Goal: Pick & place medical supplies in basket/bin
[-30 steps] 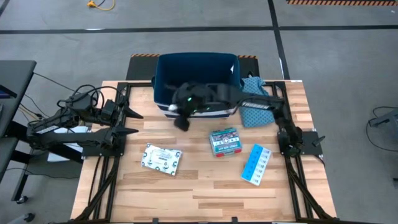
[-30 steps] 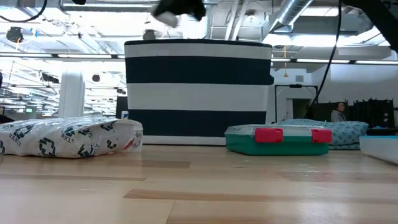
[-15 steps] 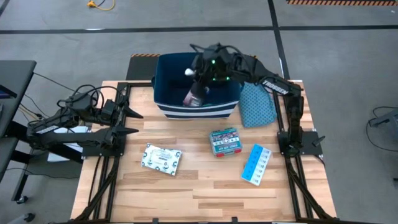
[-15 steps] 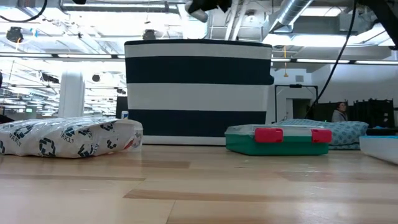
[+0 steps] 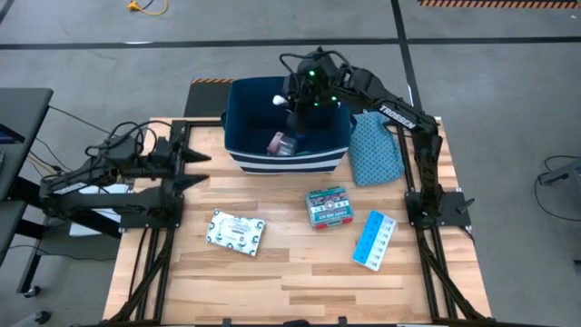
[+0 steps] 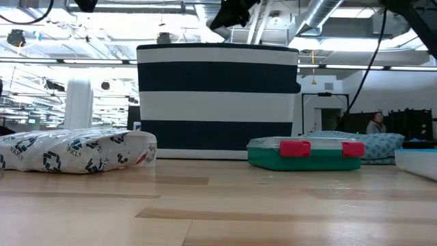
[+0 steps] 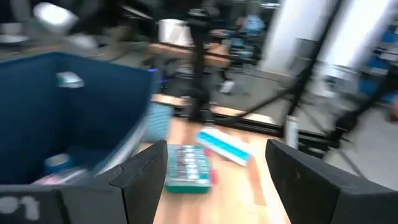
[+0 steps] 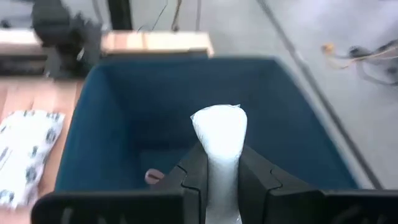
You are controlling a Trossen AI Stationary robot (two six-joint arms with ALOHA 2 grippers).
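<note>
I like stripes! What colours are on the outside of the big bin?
Dark navy and white bands on the big rectangular bin, clearest in the low view.

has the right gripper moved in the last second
Yes. In the high view the right gripper, shut on the white tube, went from the bin's front wall to over its inside.

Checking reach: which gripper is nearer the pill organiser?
Right. The right gripper hangs over the bin, holding a white tube; the left gripper is starting to move at the table's left edge, farther from the pill organiser.
</note>
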